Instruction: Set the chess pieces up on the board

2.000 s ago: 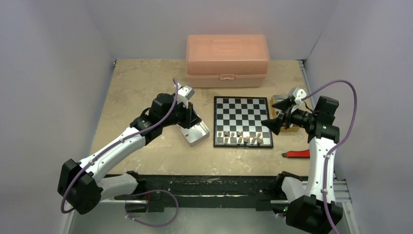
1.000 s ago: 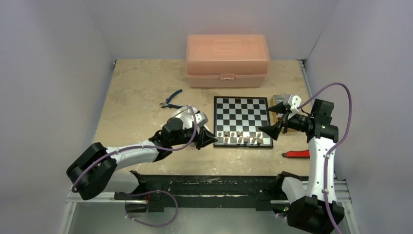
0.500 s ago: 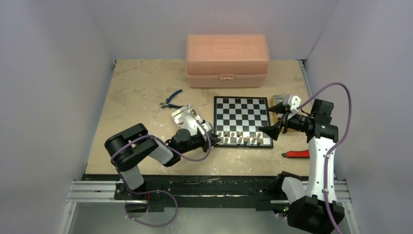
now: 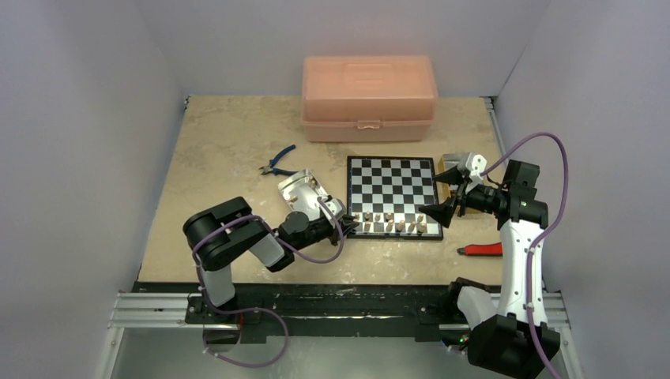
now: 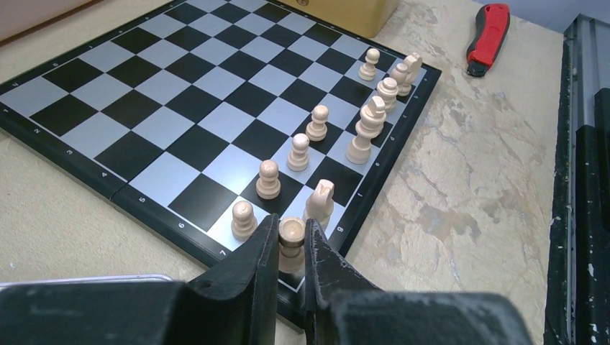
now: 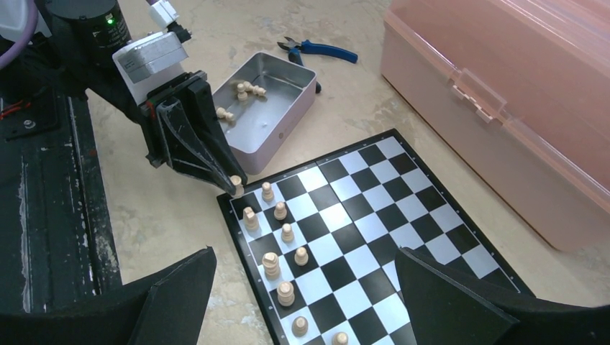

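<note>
Inside the tin (image 6: 289, 141), the right wrist view and the top camera view show pieces (image 6: 245, 90).

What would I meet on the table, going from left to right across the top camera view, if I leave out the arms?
blue pliers → metal tin → chessboard → yellow box → red knife. The pink box at the back spans the tin and the chessboard, so it has no clear place.
</note>
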### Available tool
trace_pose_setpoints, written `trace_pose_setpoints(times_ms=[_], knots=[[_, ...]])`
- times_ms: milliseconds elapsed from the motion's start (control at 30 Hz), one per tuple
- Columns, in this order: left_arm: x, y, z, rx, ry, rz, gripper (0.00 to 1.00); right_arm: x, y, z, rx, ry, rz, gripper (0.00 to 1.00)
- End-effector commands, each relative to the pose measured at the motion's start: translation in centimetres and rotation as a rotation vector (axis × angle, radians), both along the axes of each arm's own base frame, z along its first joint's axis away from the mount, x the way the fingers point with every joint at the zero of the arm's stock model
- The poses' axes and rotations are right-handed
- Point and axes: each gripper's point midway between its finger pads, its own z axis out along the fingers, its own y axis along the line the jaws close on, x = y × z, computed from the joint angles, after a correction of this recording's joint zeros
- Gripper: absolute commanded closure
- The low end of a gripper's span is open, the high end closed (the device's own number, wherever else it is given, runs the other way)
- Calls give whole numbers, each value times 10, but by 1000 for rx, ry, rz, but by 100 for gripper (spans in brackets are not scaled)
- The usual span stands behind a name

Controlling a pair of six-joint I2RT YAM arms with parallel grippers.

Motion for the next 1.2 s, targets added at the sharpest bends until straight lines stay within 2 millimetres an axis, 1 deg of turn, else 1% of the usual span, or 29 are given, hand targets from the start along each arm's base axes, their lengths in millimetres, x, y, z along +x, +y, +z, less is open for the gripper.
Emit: trace_pose_setpoints(times_ms=[0,267,633,767,1033,1167], knots=[[3,-7,16,-59,-46,-1,100,-1,2,2,0,-18,17,1],[5,-10,5,-40,-32,0,99,-1,2,2,-3,-19,16,1],[5,-12,1,-39,-15,-2,92,-1,2,1,-4,-17,17,1],[6,-12,0,-41,-11,2,86,-1,2,1,-4,-15,17,1],[8,-8,0,-42,-5,31,68,-1,2,1,-5,-15,18,1],[6,-5,4,-49,-5,33,65,-1,2,1,-6,-14,18,1]])
